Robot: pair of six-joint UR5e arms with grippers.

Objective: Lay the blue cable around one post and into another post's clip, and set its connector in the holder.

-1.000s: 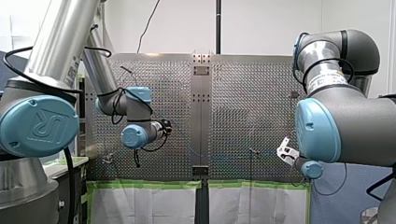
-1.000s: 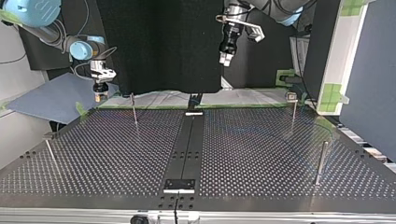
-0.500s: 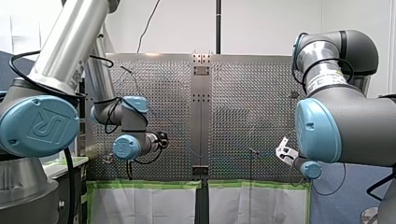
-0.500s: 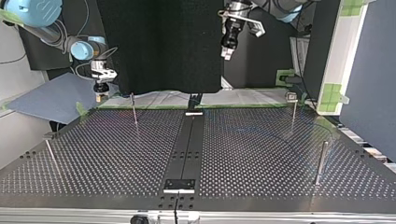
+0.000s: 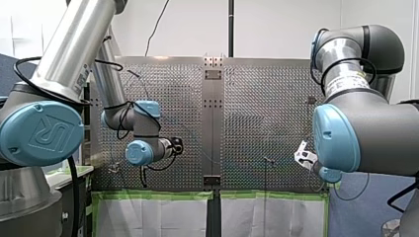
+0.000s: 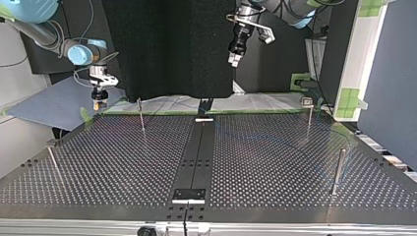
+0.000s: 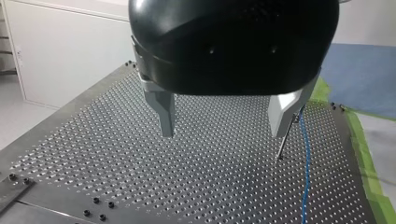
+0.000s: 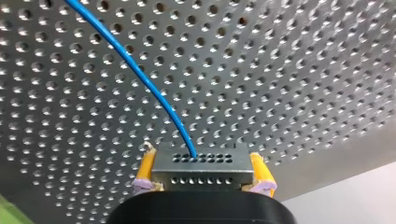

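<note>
**Over the perforated table: connector gripped, cable not yet routed**

Near the table's edge, at the top view's left, my right gripper (image 8: pixel 201 155) hangs well above the perforated table (image 6: pixel 275 162). Its yellow pads (image 8: pixel 145 163) are clamped on the two sides of a small metal connector (image 8: pixel 201 171). The blue cable (image 8: pixel 135 65) leaves the connector's face and runs ahead of the gripper across the holes.

My left gripper (image 7: pixel 223 133) hovers high over the table, closer to the middle. Its two metal fingers (image 7: pixel 164 112) are wide apart with nothing between them. A thin post (image 7: pixel 285 142) stands just beside one finger. A stretch of the cable lies flat on the table close beside that post, and I cannot tell whether the two touch.

Judging from this, only the pick-up of the connector is done. The cable does not appear to wrap any post, and no part of it shows in a clip. The connector is in the air, not in a holder. A second post with a small head (image 6: pixel 308 105) stands at the top view's right and may carry the clip. I cannot tell which fitting is the holder.
</note>
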